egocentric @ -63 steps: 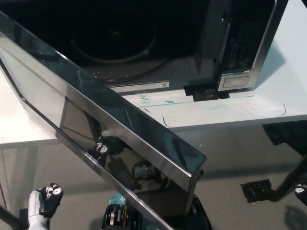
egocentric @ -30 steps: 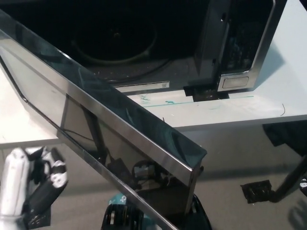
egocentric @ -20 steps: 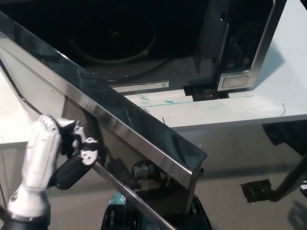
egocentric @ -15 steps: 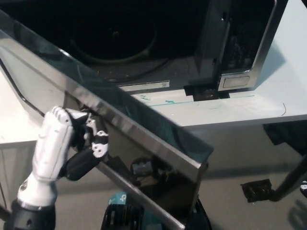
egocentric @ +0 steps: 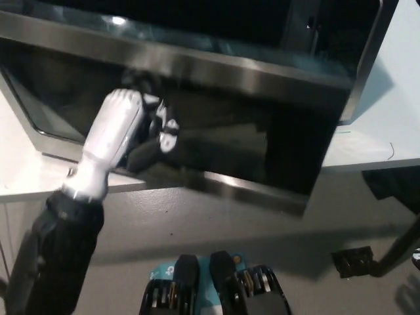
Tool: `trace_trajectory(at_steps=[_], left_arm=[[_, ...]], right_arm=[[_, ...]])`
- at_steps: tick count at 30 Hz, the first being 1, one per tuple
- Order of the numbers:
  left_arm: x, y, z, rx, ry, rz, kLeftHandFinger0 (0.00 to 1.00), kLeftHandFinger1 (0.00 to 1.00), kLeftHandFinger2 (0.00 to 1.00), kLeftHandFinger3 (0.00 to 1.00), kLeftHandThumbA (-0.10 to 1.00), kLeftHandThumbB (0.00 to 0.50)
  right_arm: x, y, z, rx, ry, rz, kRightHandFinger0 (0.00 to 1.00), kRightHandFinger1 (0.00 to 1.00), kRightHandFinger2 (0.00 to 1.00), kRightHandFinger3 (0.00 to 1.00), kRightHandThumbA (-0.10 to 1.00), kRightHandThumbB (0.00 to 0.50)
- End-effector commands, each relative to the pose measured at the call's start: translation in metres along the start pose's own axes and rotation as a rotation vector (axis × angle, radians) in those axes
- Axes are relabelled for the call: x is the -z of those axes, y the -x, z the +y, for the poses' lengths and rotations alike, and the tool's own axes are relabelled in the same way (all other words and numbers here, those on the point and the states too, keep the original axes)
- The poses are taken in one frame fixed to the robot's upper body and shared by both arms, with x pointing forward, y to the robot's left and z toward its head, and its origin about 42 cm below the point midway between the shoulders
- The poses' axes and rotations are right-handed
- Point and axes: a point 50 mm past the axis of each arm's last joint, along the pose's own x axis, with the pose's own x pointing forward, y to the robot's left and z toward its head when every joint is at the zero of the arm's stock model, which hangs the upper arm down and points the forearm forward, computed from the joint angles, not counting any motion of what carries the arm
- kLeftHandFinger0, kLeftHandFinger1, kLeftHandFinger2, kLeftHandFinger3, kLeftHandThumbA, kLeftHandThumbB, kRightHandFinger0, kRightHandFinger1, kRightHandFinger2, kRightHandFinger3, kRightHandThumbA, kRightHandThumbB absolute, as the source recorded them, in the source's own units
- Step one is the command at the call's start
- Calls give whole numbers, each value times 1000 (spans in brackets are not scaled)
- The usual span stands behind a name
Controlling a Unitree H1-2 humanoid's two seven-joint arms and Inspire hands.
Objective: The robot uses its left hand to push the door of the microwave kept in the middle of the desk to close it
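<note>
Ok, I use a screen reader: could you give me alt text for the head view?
The robot's white left hand presses against the dark glass microwave door, which is swung nearly shut on the white desk. The right hand is out of view.

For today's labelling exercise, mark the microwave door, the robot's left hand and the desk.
microwave door (egocentric: pixel 262 141): head view, on its dark glass panel.
left hand (egocentric: pixel 121 125): head view, on the white back of the hand.
desk (egocentric: pixel 367 147): head view, on bare white top at right.
</note>
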Motion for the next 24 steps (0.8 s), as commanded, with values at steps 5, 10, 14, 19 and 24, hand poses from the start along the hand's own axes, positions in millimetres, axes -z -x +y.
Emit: trace_trajectory(at_steps=[5, 10, 14, 19, 24], left_arm=[[40, -71, 10, 0, -247, -40, 0, 0, 2, 0, -100, 75], [56, -107, 27, -9, -362, -6, 0, 36, 83, 72, -100, 97], [52, -110, 30, -29, -374, -19, 0, 0, 12, 0, -100, 93], [42, -91, 30, -70, -360, -51, 0, 0, 0, 0, -100, 78], [19, -54, 31, -115, -283, -127, 0, 0, 5, 51, -100, 72]], right_arm=[[-13, -7, -6, 19, -45, -42, 707, 702, 759, 777, 265, 60], [-13, -7, -3, 27, -83, -33, 698, 678, 723, 732, 251, 80], [-14, -7, -4, 15, -69, -38, 716, 695, 734, 741, 265, 65], [-10, -4, -5, 7, -65, -36, 753, 722, 775, 768, 292, 57], [-13, -5, -4, -6, -51, -42, 818, 784, 838, 779, 321, 23]])
